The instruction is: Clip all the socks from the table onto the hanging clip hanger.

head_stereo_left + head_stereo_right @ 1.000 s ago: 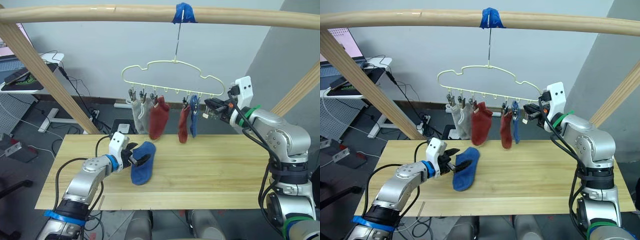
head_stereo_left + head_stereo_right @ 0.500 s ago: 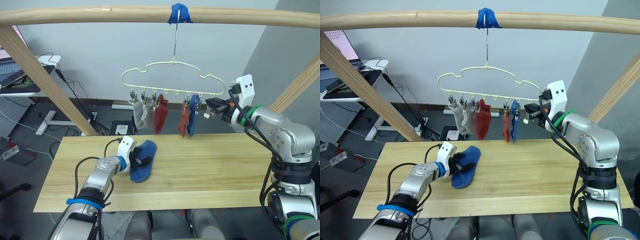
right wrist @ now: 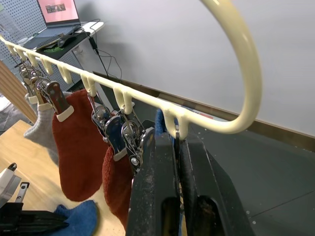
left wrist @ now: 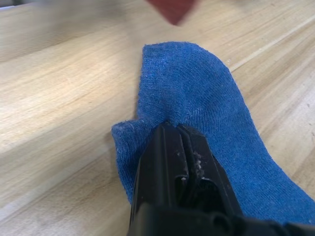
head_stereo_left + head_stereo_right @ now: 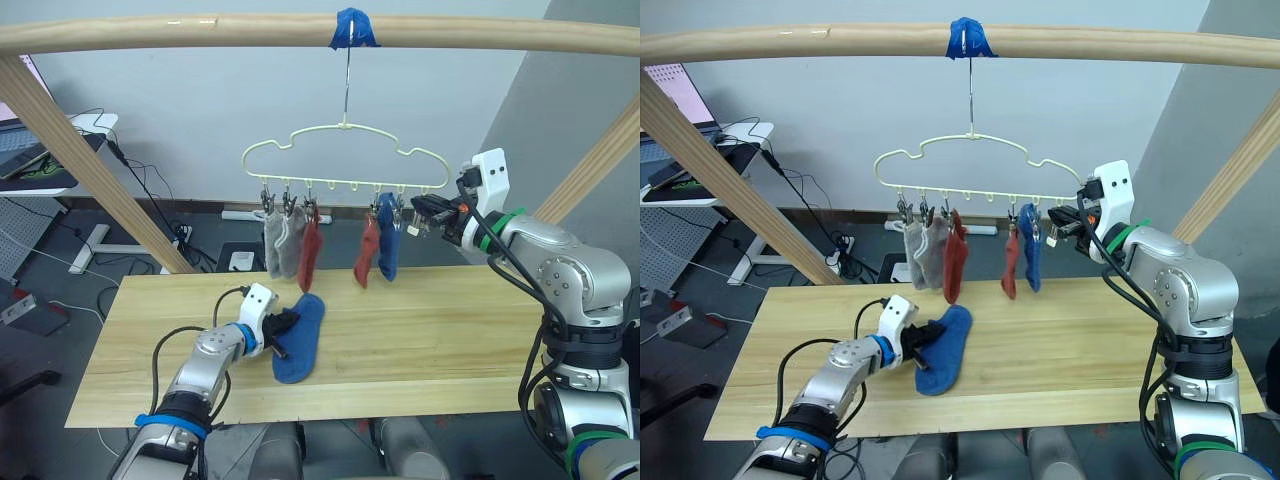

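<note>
A blue sock (image 5: 300, 338) is pinched on the table (image 5: 420, 340) by the left gripper (image 5: 281, 325). The last clip (image 3: 175, 135) of the hanger (image 5: 345, 150) is squeezed by the right gripper (image 5: 418, 210), pressed together.

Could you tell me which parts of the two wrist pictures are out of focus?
Left wrist view: the red sock at the far edge is blurred, the blue sock sharp. Right wrist view: the hanger loop nearby looks soft.
</note>
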Action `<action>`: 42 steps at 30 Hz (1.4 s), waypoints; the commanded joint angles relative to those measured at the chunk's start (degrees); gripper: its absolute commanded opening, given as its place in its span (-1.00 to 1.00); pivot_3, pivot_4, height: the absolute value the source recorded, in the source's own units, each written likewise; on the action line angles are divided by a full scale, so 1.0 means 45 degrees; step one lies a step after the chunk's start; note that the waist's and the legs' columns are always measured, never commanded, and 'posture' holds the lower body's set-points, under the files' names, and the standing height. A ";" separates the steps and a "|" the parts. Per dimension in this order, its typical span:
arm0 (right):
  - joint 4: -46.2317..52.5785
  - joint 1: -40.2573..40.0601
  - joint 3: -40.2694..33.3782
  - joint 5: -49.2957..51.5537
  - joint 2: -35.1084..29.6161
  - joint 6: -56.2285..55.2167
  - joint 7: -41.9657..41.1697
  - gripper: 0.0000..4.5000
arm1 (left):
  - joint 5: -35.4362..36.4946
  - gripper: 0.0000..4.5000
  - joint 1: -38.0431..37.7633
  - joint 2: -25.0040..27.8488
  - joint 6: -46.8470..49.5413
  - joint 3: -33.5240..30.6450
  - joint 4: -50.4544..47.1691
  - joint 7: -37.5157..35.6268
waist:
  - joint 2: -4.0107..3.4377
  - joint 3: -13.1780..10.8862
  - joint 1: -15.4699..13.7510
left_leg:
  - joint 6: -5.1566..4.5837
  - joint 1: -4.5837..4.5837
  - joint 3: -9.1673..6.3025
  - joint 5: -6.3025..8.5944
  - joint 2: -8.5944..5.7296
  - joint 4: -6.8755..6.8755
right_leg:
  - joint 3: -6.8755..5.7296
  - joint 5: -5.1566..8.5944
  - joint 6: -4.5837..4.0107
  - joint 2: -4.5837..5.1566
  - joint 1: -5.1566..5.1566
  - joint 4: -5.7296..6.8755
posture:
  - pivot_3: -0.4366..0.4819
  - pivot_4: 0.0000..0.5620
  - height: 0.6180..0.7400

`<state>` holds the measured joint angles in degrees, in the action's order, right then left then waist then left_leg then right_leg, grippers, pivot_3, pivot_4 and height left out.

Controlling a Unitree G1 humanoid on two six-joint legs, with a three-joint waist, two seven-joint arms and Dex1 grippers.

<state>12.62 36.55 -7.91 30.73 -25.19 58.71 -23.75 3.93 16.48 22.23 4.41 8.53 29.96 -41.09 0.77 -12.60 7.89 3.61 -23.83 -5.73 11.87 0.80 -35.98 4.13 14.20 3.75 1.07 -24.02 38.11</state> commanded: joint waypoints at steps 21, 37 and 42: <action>0.0109 0.0158 -0.0474 0.0611 -0.0615 0.0502 -0.0510 -1.00 | 0.1994 -0.99 -0.1231 0.1482 0.1101 -0.0149 -0.6166 -0.3713 | 0.0000 -0.0002 -0.0036 | 0.0001 -0.0013 0.0004 0.0000 0.0000 -0.0001 | 0.0000 0.0004 0.0002 0.0004 -0.0002 -0.0011 | -0.45 -0.35 1.00; -0.2095 0.2304 -0.5923 0.7003 0.0397 0.7510 0.1715 -1.00 | 0.3756 -0.99 -0.0324 0.0619 -0.0180 -0.0195 -0.9108 -0.4249 | -0.0004 -0.0004 0.0061 | -0.0004 -0.0010 0.0019 -0.0001 0.0004 -0.0011 | 0.0015 -0.0004 0.0002 -0.0008 -0.0004 -0.0004 | -0.49 -0.35 1.00; -0.2889 0.2153 -0.6387 0.9866 0.0518 0.7510 0.4246 -1.00 | 0.3671 -0.99 0.0200 0.0282 -0.0187 0.0027 -0.8832 -0.4134 | -0.0005 -0.0005 0.0120 | -0.0005 -0.0018 0.0030 0.0000 0.0003 -0.0002 | 0.0026 -0.0029 -0.0041 -0.0008 -0.0008 -0.0012 | -0.49 -0.35 1.00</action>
<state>-0.73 45.44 -34.99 68.59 -22.81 92.06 -7.62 20.09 16.23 24.26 4.53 8.23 -9.14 -60.09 0.75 -12.62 8.43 3.58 -23.91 -5.59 11.86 0.81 -35.98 4.25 14.07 3.57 1.04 -24.06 38.05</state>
